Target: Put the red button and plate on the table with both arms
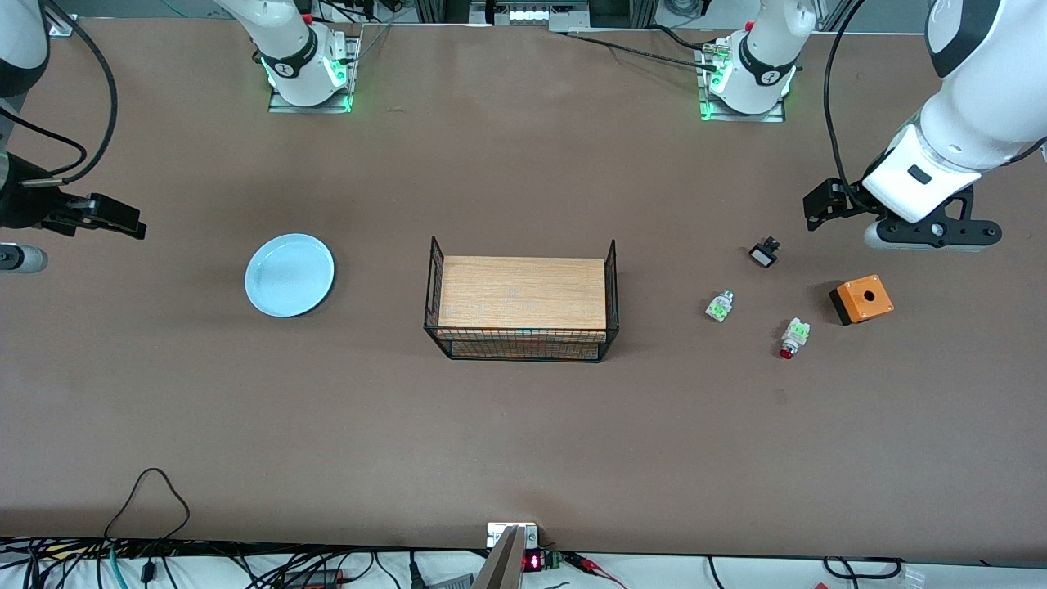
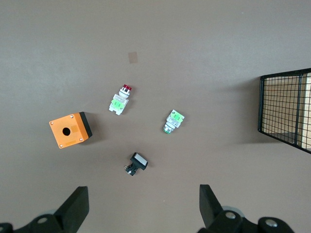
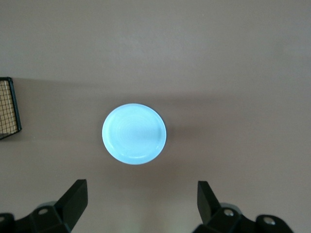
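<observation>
Nearest the front camera, toward the left arm's end from the basket (image 1: 521, 303), lies the red button (image 1: 793, 336) on the table (image 1: 523, 442), tipped on its side, cap pointing toward the camera. Just past it sit a clear-and-green switch (image 1: 719, 306), an orange box (image 1: 860, 299) and a black-and-white piece (image 1: 764, 252), all apart from one another. Over the table near the box hangs the left gripper (image 2: 141, 206), fingers spread wide and empty; its fingertips show low in the wrist view. Toward the right arm's end from the basket, the plate (image 1: 289, 274) rests flat. The right gripper (image 3: 141, 204) hangs over the table's end, spread and empty, its arm mostly out of frame.
</observation>
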{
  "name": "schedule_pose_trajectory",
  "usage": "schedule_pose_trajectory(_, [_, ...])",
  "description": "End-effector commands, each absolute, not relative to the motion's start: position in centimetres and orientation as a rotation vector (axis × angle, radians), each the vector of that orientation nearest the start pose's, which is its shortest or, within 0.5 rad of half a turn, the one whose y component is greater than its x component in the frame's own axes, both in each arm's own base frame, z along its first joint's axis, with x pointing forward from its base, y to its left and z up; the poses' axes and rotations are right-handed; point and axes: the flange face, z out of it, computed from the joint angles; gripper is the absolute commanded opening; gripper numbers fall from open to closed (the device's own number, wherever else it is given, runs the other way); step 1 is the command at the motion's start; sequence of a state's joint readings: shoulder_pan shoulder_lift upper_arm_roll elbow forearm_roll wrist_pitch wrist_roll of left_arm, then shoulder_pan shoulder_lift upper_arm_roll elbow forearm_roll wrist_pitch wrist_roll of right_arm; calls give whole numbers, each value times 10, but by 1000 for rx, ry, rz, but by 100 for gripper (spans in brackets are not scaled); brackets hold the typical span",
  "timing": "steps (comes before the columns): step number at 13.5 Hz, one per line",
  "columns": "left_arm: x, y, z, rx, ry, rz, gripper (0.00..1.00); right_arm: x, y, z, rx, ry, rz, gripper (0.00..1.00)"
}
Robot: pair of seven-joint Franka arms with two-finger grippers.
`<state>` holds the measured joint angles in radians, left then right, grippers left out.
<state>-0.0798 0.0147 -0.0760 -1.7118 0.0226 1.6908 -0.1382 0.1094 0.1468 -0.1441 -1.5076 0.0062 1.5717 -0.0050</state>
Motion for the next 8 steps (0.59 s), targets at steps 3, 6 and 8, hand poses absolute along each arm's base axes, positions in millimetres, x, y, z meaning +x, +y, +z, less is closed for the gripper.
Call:
schedule_pose_trajectory(3, [555, -82, 567, -3126, 55, 53, 100, 570, -17, 576, -3147, 19, 113, 100])
schedule_pose_trajectory(6, [555, -81, 567, -3126, 52, 53, 100, 570, -14, 582, -3145, 12, 101, 100])
schedule_pose_trajectory(8, [555, -80, 567, -3125, 50, 52, 100, 572, -11, 580, -3146, 27, 105, 100])
